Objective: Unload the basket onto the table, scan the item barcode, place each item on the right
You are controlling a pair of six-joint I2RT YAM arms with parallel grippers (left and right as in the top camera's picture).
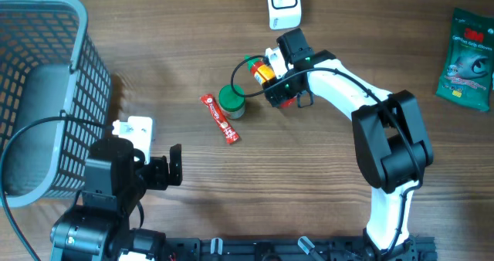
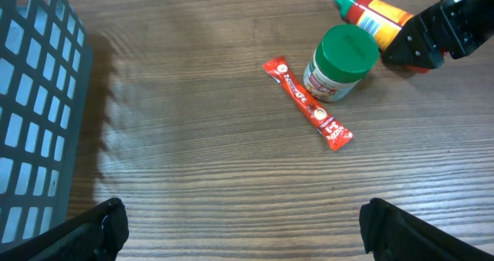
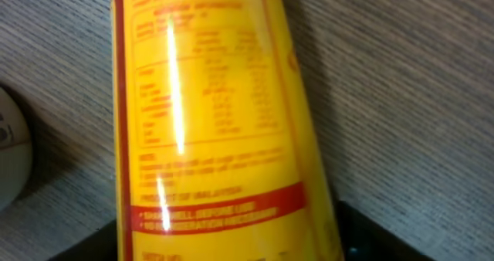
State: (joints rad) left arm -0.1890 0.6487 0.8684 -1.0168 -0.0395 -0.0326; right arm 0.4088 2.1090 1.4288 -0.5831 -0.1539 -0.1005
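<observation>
Two claws, left claw [image 2: 247, 232] wide open, right claw [image 1: 272, 77] around sauce bottle [image 2: 373, 14]

1. Overhead view: bright, even light from above. The tabletop [image 1: 154, 45] grain is sharp, and the basket [image 1: 77, 76] throws a soft shadow toward 3 o'clock.
2. Left wrist view: crisp at the centre, with the mesh shadow pale and diffuse at 9 o'clock. The lower corners go dark and soft.
3. Right wrist view: the yellow bottle [image 3: 216, 137] fills the frame out of focus, its print smeared. A white vertical glare streak runs at 10 o'clock, with a shorter one at 7 o'clock.
</observation>
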